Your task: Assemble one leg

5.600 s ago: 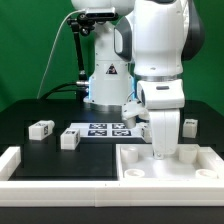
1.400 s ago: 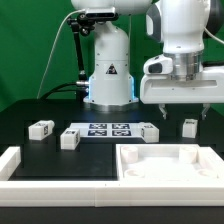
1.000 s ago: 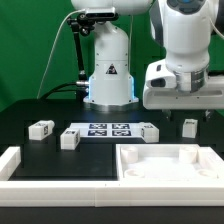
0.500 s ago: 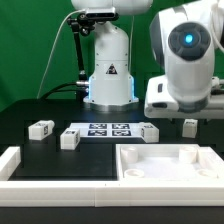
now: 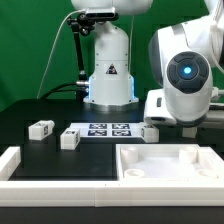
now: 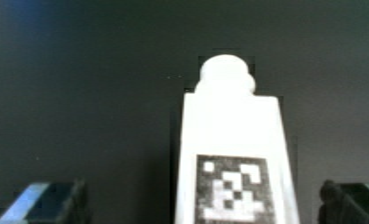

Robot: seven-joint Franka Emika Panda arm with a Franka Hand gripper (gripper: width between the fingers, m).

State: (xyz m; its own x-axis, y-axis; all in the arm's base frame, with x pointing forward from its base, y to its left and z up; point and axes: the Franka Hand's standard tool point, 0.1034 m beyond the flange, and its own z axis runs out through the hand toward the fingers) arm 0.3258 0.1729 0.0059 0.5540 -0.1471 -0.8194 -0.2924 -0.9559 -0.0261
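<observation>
Nearest in the exterior view, a low smooth white wall edges the matte black desk. Just behind it, on the exterior view's right, sits one large white tray-like moulded piece with shallow rounded recesses. Further back lie four small white rectangular plastic blocks, each with a black-and-white tag: one beside the thin flat white marker board, one toward the exterior view's left, one at the board's other end, and one partly hidden under the arm. The board carries four square tags. The glossy white rounded arm, with one round blue-lit cap, hangs low at the exterior view's right and hides the desk beneath it. Its white cone-shaped base stands behind the board, before a green curtain. In the wrist view, one small white rectangular plastic leg block with a rounded peg at one end and one square tag lies on the black desk. The jaws are released, one dark tip on either side of the leg and clear of it.
</observation>
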